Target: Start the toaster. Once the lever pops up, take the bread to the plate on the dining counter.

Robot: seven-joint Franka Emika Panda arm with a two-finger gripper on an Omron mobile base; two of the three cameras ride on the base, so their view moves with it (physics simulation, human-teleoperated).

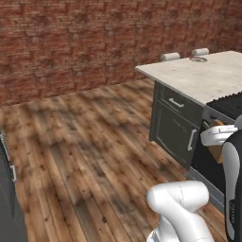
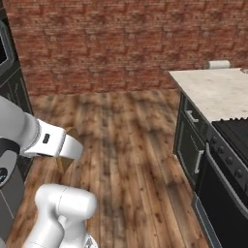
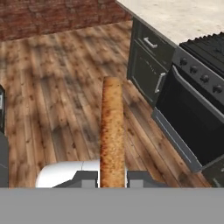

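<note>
While the fingers (image 3: 112, 177) clamp the bread (image 3: 112, 131), open floor (image 3: 57, 87) borders the dining counter (image 3: 175, 17)

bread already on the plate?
No. The bread sits edge-on between the shut gripper's fingertips, over the wood floor.

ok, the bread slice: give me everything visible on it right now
The bread is a brown toasted slice with a grainy, speckled surface and a darker crust edge, seen edge-on in the hand view. It stands upright, clamped at its lower end between the shut pincer fingers. It is carried in the air above the wooden floor, beside the dining counter with its oven front.
</note>
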